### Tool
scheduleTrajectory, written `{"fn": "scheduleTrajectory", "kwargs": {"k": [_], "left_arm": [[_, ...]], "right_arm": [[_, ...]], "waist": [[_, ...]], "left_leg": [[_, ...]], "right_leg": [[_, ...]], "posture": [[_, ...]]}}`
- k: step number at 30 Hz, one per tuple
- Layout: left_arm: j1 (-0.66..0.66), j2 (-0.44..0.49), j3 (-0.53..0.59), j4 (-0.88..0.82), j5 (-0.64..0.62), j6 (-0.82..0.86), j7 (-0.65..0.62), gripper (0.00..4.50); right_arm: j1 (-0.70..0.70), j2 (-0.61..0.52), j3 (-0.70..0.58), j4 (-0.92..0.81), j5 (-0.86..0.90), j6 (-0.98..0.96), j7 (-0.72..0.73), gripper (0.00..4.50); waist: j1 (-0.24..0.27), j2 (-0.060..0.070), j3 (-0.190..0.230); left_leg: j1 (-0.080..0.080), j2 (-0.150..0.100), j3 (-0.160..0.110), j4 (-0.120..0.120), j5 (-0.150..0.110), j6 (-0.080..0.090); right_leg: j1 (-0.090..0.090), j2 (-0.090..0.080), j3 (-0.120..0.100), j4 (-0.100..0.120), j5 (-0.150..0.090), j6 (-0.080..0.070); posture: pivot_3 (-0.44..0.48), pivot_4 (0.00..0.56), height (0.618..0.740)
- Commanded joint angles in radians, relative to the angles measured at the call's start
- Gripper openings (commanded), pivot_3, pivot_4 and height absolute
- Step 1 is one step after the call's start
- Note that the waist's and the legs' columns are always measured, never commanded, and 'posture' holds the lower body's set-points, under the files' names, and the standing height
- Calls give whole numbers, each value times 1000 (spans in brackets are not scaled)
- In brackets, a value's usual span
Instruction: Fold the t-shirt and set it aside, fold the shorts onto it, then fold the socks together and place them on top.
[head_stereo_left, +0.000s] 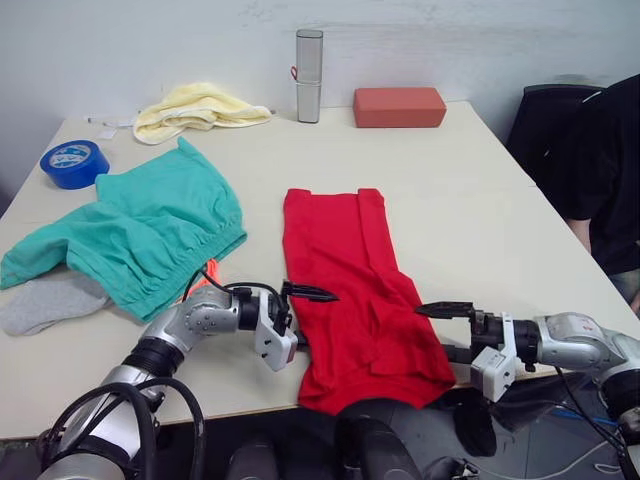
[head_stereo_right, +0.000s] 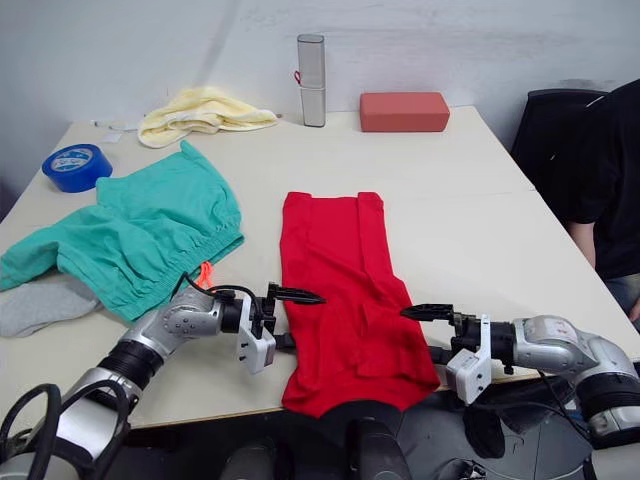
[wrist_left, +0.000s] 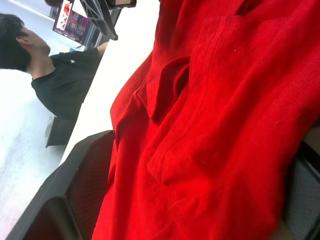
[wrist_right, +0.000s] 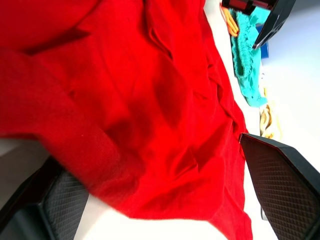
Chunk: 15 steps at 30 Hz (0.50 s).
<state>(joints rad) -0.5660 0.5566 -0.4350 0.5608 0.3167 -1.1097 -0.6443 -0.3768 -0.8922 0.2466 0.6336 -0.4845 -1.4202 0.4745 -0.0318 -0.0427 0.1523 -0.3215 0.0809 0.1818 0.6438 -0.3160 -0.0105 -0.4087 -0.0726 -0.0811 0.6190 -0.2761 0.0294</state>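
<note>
The red t-shirt (head_stereo_left: 345, 280) lies folded into a long strip in the middle of the table (head_stereo_left: 470, 200), its near end drooping over the front edge. My left gripper (head_stereo_left: 303, 318) is open at the strip's left edge near the front, its fingers (wrist_left: 75, 190) spread with red cloth between them. My right gripper (head_stereo_left: 450, 332) is open at the strip's right edge, and cloth lies between its pads (wrist_right: 285, 185) too. The teal shorts (head_stereo_left: 140, 235) with an orange drawstring (head_stereo_left: 205, 280) lie spread at the left. A grey sock (head_stereo_left: 45, 300) pokes out from under them.
At the back stand a pale yellow cloth (head_stereo_left: 195, 108), a silver bottle (head_stereo_left: 308, 75) and a red box (head_stereo_left: 399, 106). A blue tape roll (head_stereo_left: 73, 162) sits far left. A person in black (head_stereo_left: 605, 170) sits beyond the table's right side.
</note>
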Motion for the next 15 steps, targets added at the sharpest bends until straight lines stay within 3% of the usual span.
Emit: {"fn": "scheduleTrajectory", "kwargs": {"k": [1, 10, 12, 15], "left_arm": [[35, 24, -56, -6, -38, 11, -72, 3535], [95, 75, -68, -82, -116, 41, -137, 596], [102, 74, -67, -100, -132, 59, -147, 13], [116, 93, -63, -137, -169, 77, -169, 13]], "right_arm": [[2, 6, 79, 21, 3, -3, 22, 3502], [-23, -35, 143, 33, 72, -40, 14, 185], [-26, -35, 153, 26, 84, -32, 16, 0], [-20, -46, 165, 4, 120, -29, 20, 0]], "waist": [[-1, 0, 0], [-3, 8, 4], [-4, 10, 4], [-6, 12, 5]], "left_leg": [[0, 0, 0, 0, 0, 0], [2, 1, 3, -13, 4, -10], [3, 1, 3, -13, 3, -12], [5, 1, 4, -13, 2, -13]], "right_leg": [[-1, 0, 0, 0, 0, 0], [-6, 2, 1, 4, -7, -3], [-6, 3, 2, 7, -10, -2], [-6, 3, 3, 9, -14, -1]], "posture": [[0, 150, 740], [0, 150, 740], [0, 150, 740], [0, 150, 740]]}}
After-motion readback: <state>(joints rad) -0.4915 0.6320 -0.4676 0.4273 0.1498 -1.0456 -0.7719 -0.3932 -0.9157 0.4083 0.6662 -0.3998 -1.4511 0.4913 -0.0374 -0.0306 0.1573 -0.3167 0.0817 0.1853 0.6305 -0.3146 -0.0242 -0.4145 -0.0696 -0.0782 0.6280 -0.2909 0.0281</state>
